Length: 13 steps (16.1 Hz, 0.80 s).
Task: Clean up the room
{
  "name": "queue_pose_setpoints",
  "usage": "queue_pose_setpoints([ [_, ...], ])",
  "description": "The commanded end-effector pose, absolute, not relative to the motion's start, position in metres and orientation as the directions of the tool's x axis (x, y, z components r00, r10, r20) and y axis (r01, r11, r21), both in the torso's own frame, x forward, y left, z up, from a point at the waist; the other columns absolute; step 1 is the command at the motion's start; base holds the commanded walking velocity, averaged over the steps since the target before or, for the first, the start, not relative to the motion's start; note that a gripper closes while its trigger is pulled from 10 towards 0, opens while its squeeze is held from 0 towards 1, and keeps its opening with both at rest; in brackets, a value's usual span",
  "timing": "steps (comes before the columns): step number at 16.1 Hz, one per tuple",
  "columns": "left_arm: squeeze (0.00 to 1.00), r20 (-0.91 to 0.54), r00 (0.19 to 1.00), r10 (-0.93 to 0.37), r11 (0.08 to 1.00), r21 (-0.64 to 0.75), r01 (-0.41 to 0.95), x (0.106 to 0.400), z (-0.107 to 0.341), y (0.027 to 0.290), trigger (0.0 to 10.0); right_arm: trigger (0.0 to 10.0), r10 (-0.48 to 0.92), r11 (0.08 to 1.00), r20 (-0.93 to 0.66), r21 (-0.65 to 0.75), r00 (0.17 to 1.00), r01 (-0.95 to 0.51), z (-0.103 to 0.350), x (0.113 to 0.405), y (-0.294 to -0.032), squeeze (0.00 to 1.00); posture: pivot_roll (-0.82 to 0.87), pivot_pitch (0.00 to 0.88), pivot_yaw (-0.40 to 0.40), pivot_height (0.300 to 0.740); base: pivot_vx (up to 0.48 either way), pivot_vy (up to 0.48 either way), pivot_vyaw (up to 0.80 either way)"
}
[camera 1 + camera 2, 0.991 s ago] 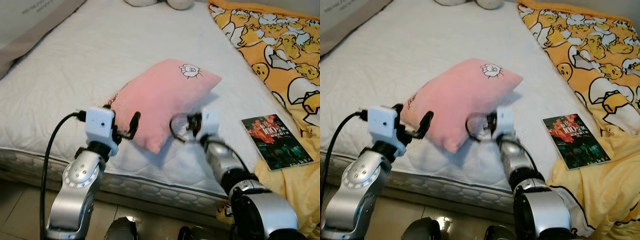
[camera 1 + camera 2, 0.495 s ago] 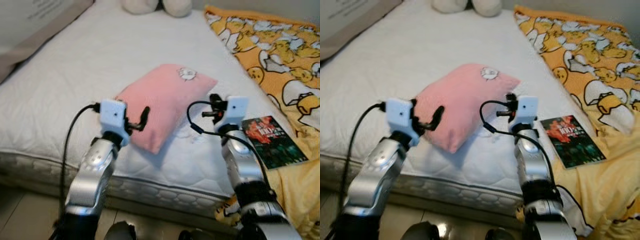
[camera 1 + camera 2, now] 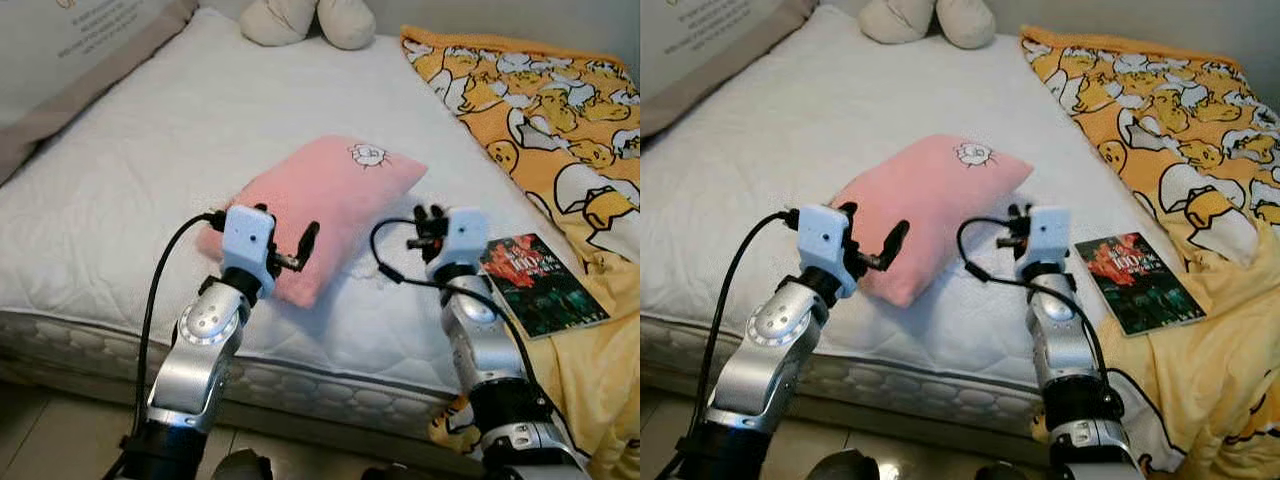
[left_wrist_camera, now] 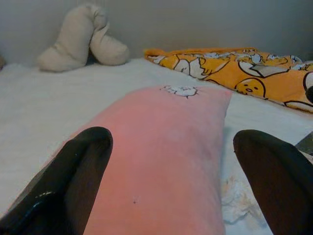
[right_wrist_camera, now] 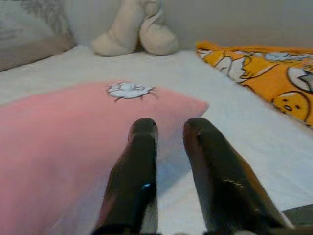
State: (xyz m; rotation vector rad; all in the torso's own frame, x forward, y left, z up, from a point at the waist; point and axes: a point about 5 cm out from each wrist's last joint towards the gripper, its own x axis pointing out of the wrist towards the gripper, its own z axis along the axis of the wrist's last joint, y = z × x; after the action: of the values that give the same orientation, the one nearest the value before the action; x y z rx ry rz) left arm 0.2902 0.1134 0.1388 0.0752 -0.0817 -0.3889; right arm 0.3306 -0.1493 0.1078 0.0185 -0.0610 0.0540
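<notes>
bedroom: mattress (image 3: 200, 130), duvet (image 3: 560, 110), plush toy (image 3: 305, 20)

Two black fingers (image 4: 73, 171) frame a pink plush rectangular pillow (image 4: 161, 156) at lower centre; a beige stuffed toy (image 4: 80, 39) sits at upper left.

Two shiny silver arms with round grey joints. White box cameras at the wrists. Long black fingers on the left gripper (image 3: 290, 243) and the right gripper (image 3: 428, 222). Black cables looping from each wrist, one hanging down beside the left arm.
</notes>
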Motion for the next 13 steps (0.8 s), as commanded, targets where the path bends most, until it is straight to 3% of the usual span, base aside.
queue_pose_setpoints([
  [1,0.00,0.067,0.927,-0.368,0.929,0.073,0.363,0.291,0.137,0.115,10.0,10.0,-0.014,0.999,0.106,0.044,0.994,0.010,0.113,0.326,-0.160,1.00,0.09,0.000,-0.026,0.726,0.000,0.000,0.00],
  [3,0.00,0.081,0.955,-0.285,0.959,0.018,0.284,0.296,0.137,0.126,10.0,10.0,-0.146,0.987,0.146,0.082,0.978,0.135,0.115,0.303,-0.181,1.00,0.08,0.000,-0.028,0.726,0.000,0.000,0.00],
  [7,0.00,0.058,0.965,-0.256,0.966,-0.015,0.257,0.302,0.133,0.129,10.0,10.0,-0.192,0.981,0.094,0.057,0.977,0.187,0.099,0.245,-0.187,1.00,0.03,0.000,-0.015,0.726,0.000,0.000,0.00],
  [9,0.00,0.036,0.963,-0.269,0.963,-0.004,0.269,0.298,0.128,0.132,10.0,10.0,-0.155,0.985,0.076,0.083,0.985,0.149,0.103,0.220,-0.182,1.00,0.01,0.000,-0.001,0.726,0.000,0.000,0.00],
  [13,0.00,0.021,0.945,-0.327,0.945,0.013,0.327,0.280,0.121,0.139,10.0,10.0,-0.067,0.994,0.003,0.087,0.998,0.067,0.089,0.206,-0.177,1.00,0.00,0.000,0.008,0.726,0.000,0.000,0.00],
])
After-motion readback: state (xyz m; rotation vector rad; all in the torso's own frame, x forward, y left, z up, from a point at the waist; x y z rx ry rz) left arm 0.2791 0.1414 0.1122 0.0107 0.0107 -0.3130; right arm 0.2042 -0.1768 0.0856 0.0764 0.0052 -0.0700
